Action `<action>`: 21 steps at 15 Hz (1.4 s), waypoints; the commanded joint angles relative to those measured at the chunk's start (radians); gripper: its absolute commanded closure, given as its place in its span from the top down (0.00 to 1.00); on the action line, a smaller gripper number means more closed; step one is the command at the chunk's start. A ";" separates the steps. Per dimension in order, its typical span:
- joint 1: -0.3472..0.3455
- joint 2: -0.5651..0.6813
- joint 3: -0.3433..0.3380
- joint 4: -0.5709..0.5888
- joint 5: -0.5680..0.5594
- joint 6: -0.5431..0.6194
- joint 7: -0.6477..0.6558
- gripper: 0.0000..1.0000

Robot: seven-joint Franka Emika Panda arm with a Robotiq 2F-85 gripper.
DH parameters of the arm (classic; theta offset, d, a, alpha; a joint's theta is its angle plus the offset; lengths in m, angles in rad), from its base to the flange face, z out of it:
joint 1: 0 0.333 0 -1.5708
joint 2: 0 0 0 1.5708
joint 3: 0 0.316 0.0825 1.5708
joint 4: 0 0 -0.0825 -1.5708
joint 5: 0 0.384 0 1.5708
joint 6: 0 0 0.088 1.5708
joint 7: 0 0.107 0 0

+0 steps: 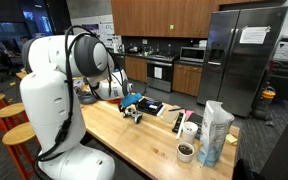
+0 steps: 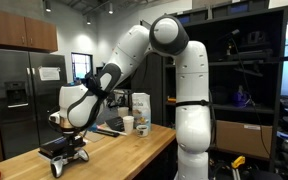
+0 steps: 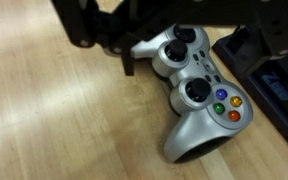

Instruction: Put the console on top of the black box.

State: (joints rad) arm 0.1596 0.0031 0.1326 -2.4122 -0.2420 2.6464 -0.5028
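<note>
The console is a silver game controller [image 3: 197, 92] with two black sticks and coloured buttons, lying flat on the wooden table [image 3: 54, 120]. My gripper [image 3: 181, 48] comes in from the top of the wrist view. Its black fingers [image 3: 128, 62] stand on either side of the controller's upper half, with a gap on the right side, so it looks open. The black box [image 3: 276, 92] lies just right of the controller. In both exterior views the gripper [image 1: 132, 104] [image 2: 68, 142] hangs low over the table end, by the controller [image 1: 135, 115] and the black box [image 1: 151, 107].
Farther along the table stand a printed bag [image 1: 215, 132], white cups [image 1: 188, 128] and a white bowl with dark contents [image 1: 185, 151]. Wooden stools [image 1: 12, 112] stand beside the table. The table edge [image 2: 104, 170] is near the controller.
</note>
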 commanded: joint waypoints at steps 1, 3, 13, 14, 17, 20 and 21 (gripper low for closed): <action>-0.010 0.049 0.004 0.009 -0.019 0.085 -0.095 1.00; -0.019 0.079 0.007 0.010 -0.011 0.111 -0.217 1.00; -0.064 0.119 0.021 0.011 0.012 0.188 -0.603 1.00; -0.067 0.119 0.020 0.011 0.015 0.190 -0.620 0.81; -0.071 0.126 0.020 0.013 0.029 0.196 -0.661 0.61; -0.077 0.129 0.028 0.013 0.070 0.205 -0.690 0.45; -0.079 0.129 0.030 0.012 0.086 0.205 -0.704 0.45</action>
State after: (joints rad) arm 0.1037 0.1195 0.1429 -2.4037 -0.2002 2.8314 -1.1536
